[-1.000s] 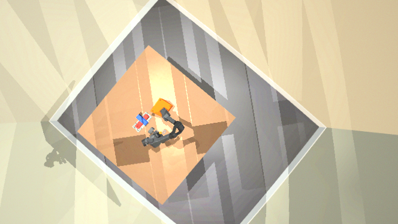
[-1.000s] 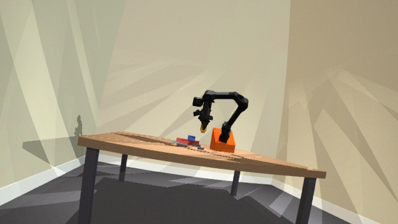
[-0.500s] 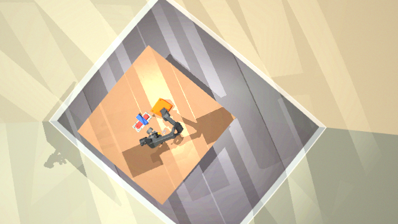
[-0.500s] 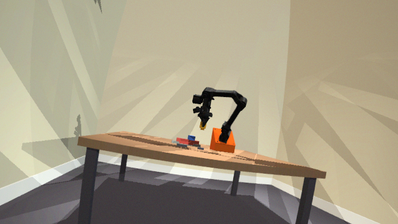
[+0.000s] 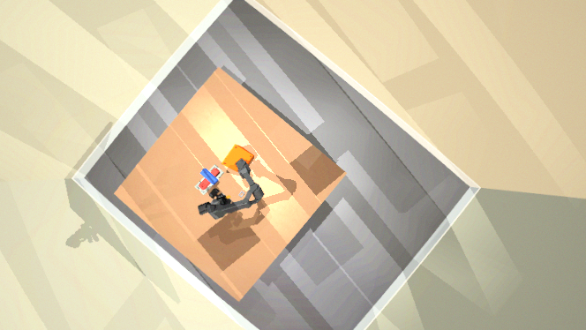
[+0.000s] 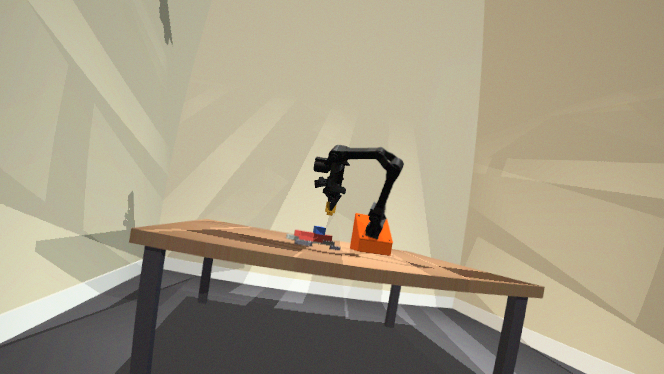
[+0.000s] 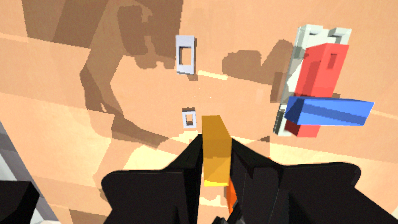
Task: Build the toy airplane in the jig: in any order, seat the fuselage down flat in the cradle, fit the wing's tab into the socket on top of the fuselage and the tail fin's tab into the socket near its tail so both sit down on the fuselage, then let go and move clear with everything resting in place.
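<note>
The red fuselage (image 7: pixel 320 75) (image 6: pixel 305 234) lies lengthwise in the pale grey jig cradle (image 7: pixel 302 39) (image 6: pixel 302 243). Its small open slot shows near the far end in the wrist view. The blue wing (image 7: pixel 330 111) (image 5: pixel 209 176) (image 6: pixel 319 230) lies crosswise on top of the fuselage, toward the other end; its tab is hidden. My gripper (image 7: pixel 211 137) (image 6: pixel 330 207) is shut on the yellow-orange tail fin (image 7: pixel 215 157) (image 6: pixel 330 210). It holds the fin in the air above the table, off to the side of the fuselage and not touching it.
A larger grey rectangular holder (image 7: pixel 185 41) and a smaller one (image 7: pixel 189 126) lie on the table beside the jig, both with empty openings. The orange base block (image 5: pixel 238 155) (image 6: pixel 371 242) stands at the arm's foot, near the jig.
</note>
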`<state>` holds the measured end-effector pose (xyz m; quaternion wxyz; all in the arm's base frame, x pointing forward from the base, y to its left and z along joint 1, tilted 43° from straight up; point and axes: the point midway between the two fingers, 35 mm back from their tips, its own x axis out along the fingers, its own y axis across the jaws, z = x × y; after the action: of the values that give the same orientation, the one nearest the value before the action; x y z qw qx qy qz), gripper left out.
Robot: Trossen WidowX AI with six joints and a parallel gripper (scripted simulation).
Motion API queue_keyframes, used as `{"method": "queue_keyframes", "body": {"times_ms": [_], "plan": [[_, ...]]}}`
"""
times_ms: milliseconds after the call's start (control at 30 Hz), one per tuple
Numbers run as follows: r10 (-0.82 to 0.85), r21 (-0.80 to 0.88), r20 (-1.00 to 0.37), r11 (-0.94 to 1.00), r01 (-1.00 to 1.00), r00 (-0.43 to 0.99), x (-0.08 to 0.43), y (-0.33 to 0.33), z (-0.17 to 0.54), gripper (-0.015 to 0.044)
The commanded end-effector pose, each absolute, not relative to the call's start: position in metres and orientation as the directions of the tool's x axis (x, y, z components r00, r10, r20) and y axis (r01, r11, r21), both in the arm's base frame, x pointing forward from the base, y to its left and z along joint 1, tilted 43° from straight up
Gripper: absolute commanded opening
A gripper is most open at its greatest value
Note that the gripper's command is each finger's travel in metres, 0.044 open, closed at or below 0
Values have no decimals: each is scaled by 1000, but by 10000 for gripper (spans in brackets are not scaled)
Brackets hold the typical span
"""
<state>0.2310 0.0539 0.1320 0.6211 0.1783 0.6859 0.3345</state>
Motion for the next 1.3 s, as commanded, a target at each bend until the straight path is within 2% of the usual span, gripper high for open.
{"method": "queue_keyframes", "body": {"times_ms": [0,1267], "plan": [[658,679,-734,714,-170,-171,238,50,125,0],[650,671,-741,728,-140,-167,303,1,50,0]]}}
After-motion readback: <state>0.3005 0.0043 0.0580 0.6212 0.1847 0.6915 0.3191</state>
